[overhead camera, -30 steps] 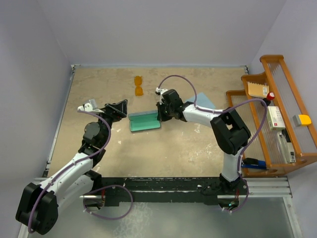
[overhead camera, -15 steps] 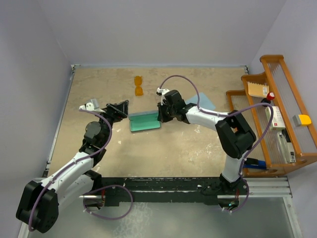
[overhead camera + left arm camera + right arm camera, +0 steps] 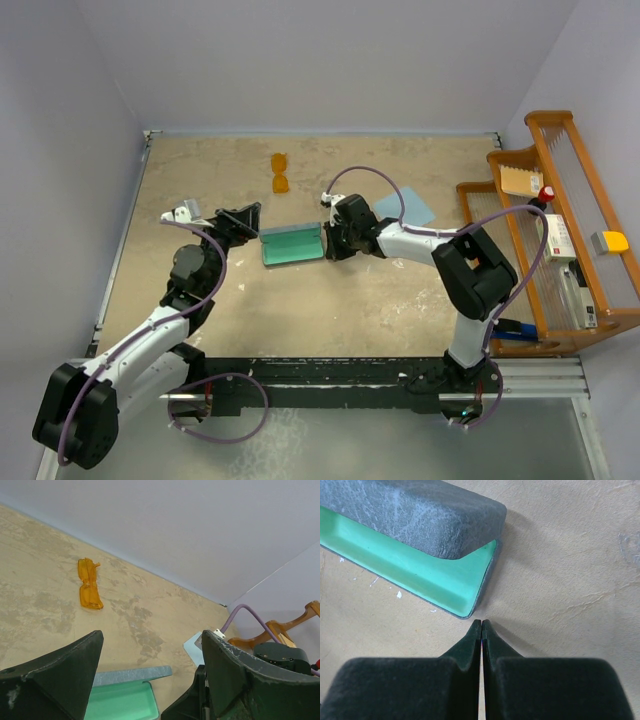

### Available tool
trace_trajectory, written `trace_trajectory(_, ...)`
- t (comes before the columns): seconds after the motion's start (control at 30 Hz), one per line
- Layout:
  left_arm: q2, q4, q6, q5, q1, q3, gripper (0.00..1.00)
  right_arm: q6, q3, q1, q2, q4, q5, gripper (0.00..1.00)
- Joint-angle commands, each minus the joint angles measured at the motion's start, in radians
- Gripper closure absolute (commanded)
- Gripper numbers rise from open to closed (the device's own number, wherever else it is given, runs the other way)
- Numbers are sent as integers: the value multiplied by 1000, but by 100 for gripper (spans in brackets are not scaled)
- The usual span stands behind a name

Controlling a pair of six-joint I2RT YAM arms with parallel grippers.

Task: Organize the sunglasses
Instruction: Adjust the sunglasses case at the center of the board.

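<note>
Fingers on the right (image 3: 465, 652) are clenched on nothing, tips just beside the open green-lined case's (image 3: 420, 515) corner. Left fingers (image 3: 240, 680) are spread wide, empty. Sunglasses (image 3: 281, 172) lie at 12 o'clock from the case, with bare surface (image 3: 200, 180) around them.

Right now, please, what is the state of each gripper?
Left gripper: jaws open, holding nothing.
Right gripper: jaws shut, holding nothing.

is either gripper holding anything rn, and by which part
Nothing is held. The left gripper is open and empty; the right gripper is shut on nothing, beside a corner of the case. The sunglasses lie untouched.
</note>
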Motion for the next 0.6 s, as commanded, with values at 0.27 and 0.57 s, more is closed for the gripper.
trace_trajectory(0.27, 0, 42, 1, 11, 4, 19, 24, -1, 75, 5, 39, 51, -22, 100)
trace_trajectory(0.57, 10, 49, 4, 11, 3, 13, 24, 11, 112, 15, 73, 51, -47, 100)
